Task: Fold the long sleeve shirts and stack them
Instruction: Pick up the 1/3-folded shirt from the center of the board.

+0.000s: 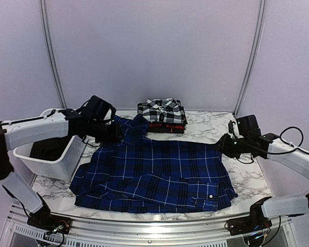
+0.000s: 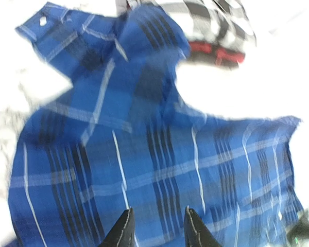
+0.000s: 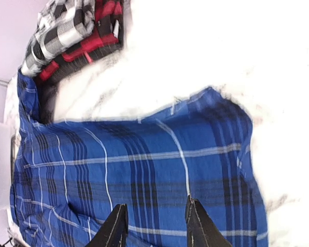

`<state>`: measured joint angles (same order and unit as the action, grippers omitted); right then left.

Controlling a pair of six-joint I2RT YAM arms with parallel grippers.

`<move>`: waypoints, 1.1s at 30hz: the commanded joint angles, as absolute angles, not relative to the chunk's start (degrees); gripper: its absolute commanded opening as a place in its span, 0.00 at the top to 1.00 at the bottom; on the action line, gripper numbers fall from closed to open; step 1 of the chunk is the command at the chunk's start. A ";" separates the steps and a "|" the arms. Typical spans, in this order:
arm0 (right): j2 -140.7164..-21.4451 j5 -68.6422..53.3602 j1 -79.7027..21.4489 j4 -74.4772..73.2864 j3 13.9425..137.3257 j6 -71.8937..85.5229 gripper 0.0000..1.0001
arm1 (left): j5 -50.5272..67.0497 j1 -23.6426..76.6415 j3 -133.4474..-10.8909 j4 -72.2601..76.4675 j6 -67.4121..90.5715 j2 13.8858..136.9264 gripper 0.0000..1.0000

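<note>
The royal blue plaid shirt (image 1: 154,172) lies spread across the marble table, one sleeve running back toward the far edge. Behind it, a folded black-and-white check shirt (image 1: 162,109) rests on a folded red-and-black one (image 1: 166,126). My left gripper (image 1: 113,133) hovers over the blue shirt's far left corner. In the left wrist view it (image 2: 157,216) is open, with blue cloth (image 2: 159,154) below and nothing between the fingers. My right gripper (image 1: 219,145) hangs at the shirt's far right corner. The right wrist view shows it (image 3: 154,208) open above the cloth (image 3: 144,170).
A white plastic tub (image 1: 28,154) stands at the left edge of the table, with something dark inside it (image 1: 49,146). The left arm reaches over the tub. Bare marble (image 1: 250,175) shows to the right of the blue shirt.
</note>
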<state>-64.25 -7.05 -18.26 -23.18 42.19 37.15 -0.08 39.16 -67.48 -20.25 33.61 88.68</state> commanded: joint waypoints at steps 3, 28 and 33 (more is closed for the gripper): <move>-65.87 -10.27 -15.66 -15.71 45.69 32.70 0.64 | -0.59 33.04 -83.64 -21.09 25.73 104.45 0.63; -71.31 -10.38 -10.93 -14.07 47.29 27.86 0.57 | 9.58 27.60 -108.98 -18.58 21.08 131.30 0.85; -73.01 -9.10 -10.95 -12.91 46.83 26.90 0.57 | 7.64 27.55 -107.81 -18.47 19.23 128.39 0.96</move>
<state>-71.88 -10.11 -11.60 -15.68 46.17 28.34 8.95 27.70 -107.63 -19.31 21.23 130.72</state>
